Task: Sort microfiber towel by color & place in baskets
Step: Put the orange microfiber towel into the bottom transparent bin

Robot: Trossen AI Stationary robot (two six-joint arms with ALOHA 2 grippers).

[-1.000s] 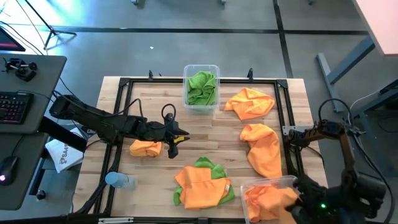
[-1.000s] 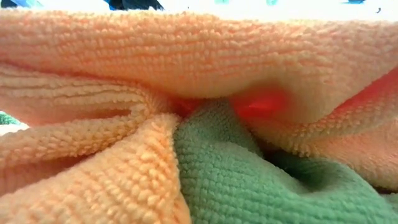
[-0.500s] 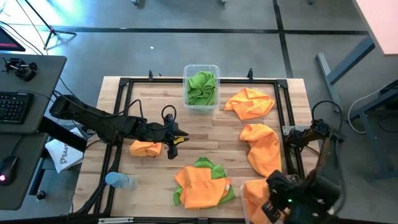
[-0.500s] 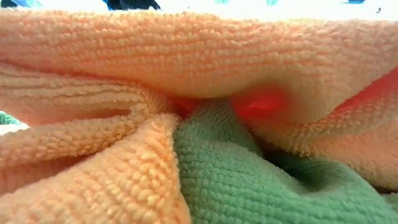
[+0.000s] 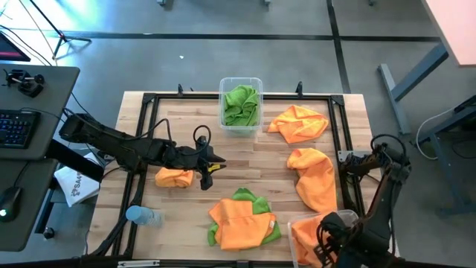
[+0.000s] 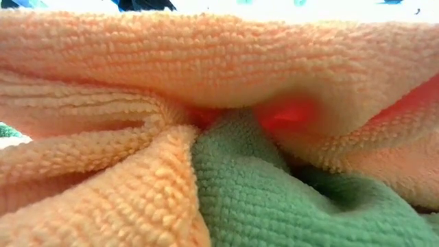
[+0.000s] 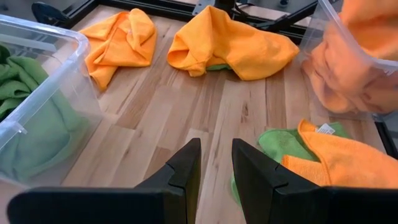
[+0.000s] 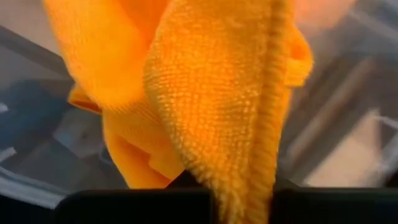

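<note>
Green towels fill the clear basket at the table's far edge. A second basket at the near right holds orange towels. Loose orange towels lie at the far right, right and left. An orange towel lies over a green one at the near middle. My right gripper points down over the near-right basket, shut on an orange towel. My left gripper hovers over the table's middle, open by a narrow gap with nothing in it. My right gripper pinches a bunched fold of the orange towel between its two fingers, coming from above and pointing down. The towel hangs below the fingers in loose folds over the near-right basket. Whether its lower end touches the towels in the basket, I cannot tell.
A blue-capped bottle lies near the table's near left corner. A black frame runs round the tabletop. A white bag and a keyboard sit off the left edge. Towels pressed against the camera block the low view.
My right gripper has come down and toward the table's left, tipping until it points down over the near-right basket, and now hides part of the orange towels there. My left arm has kept still.
</note>
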